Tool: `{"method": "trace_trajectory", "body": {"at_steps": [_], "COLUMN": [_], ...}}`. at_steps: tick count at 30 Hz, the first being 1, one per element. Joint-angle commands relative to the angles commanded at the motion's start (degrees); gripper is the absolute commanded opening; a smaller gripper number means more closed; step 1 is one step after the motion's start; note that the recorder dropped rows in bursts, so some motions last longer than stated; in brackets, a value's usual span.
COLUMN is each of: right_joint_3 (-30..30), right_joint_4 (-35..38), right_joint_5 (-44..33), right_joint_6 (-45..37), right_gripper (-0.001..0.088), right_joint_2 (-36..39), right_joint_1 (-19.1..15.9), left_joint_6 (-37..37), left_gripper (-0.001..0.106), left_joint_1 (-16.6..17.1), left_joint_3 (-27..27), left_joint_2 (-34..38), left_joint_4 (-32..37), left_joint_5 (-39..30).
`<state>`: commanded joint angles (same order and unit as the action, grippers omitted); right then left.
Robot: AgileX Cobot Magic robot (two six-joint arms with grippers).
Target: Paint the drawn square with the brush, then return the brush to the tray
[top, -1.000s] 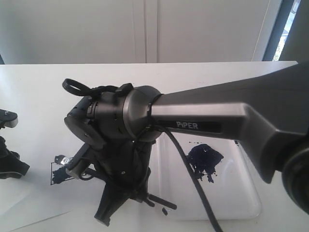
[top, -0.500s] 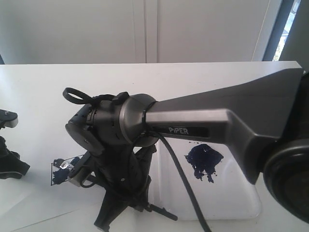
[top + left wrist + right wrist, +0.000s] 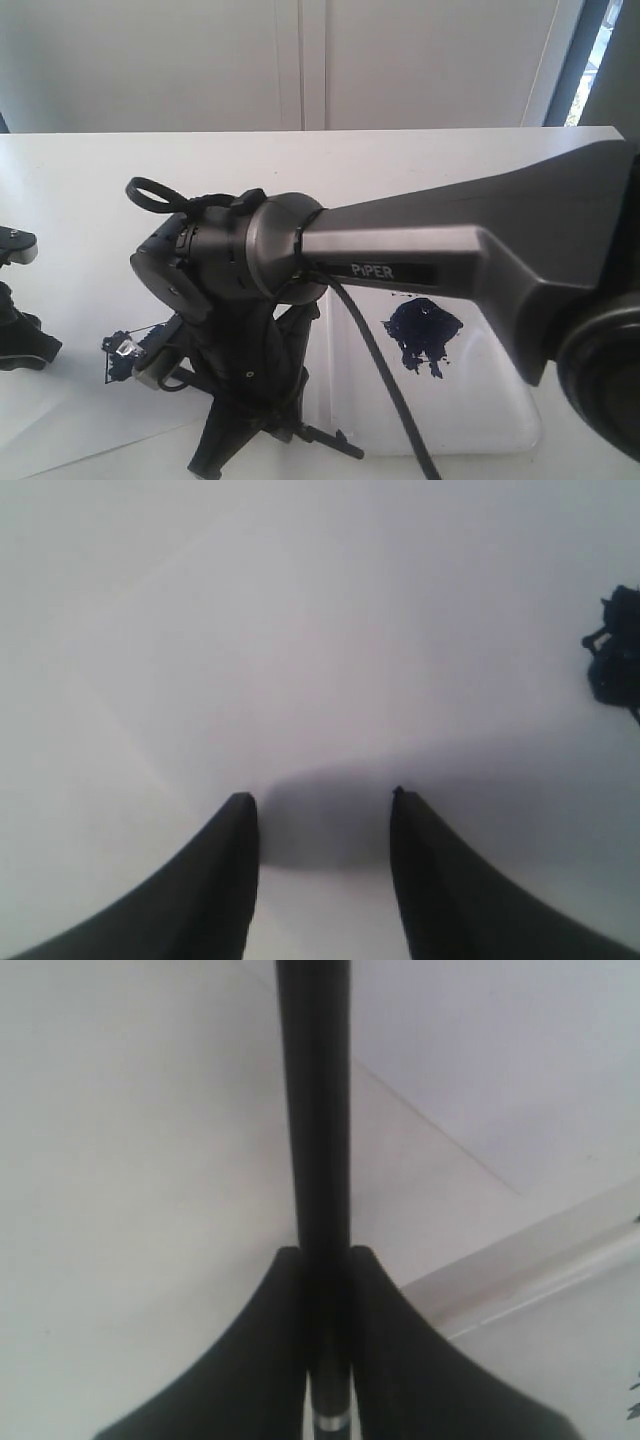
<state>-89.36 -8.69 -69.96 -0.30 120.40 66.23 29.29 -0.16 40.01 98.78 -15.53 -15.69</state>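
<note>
The drawn square [image 3: 110,362] lies on the paper at the left, its top smeared dark blue. The brush's silver ferrule and stained bristles [image 3: 124,347] rest on that smear, and the handle's end [image 3: 335,441] sticks out low behind the wrist. My right gripper [image 3: 325,1252] is shut on the black handle [image 3: 312,1110], reaching across from the right. The tray [image 3: 505,405] with its blue blotch [image 3: 423,331] sits right of the arm. My left gripper [image 3: 320,802] hovers open over bare white surface, at the far left [image 3: 15,340] in the exterior view.
The white paper sheet [image 3: 70,425] covers the table's front left. The right arm's grey link [image 3: 470,250] spans the scene and hides much of the tray. A tray rim [image 3: 530,1260] shows in the right wrist view. A dark shape [image 3: 615,645] sits at the left wrist view's edge.
The right wrist shifted a little, and the brush tip went right and then back left across the square's top. The left gripper has not moved.
</note>
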Motion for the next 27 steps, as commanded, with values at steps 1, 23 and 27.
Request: {"method": "trace_trajectory", "body": {"at_steps": [1,23,27], "right_joint_3": [0.13,3.32,3.32], "right_joint_4": [-0.40,6.17,4.77], "right_joint_5": [0.00,0.00,0.00], "right_joint_6": [0.61,-2.40,-1.85], "right_gripper": [0.0000,0.0000,0.0000], "right_joint_2": [-0.29,-1.02,-1.02], "right_joint_1": [0.00,0.00,0.00], "left_joint_6": [0.00,0.00,0.00], "left_gripper": [0.048,0.048,0.048], "left_joint_1": [0.00,0.00,0.00], "left_joint_3": [0.00,0.00,0.00], "left_joint_2": [0.00,0.00,-0.60], "left_joint_4": [0.00,-0.71,-0.96], "left_joint_5": [0.00,0.45,0.11]}}
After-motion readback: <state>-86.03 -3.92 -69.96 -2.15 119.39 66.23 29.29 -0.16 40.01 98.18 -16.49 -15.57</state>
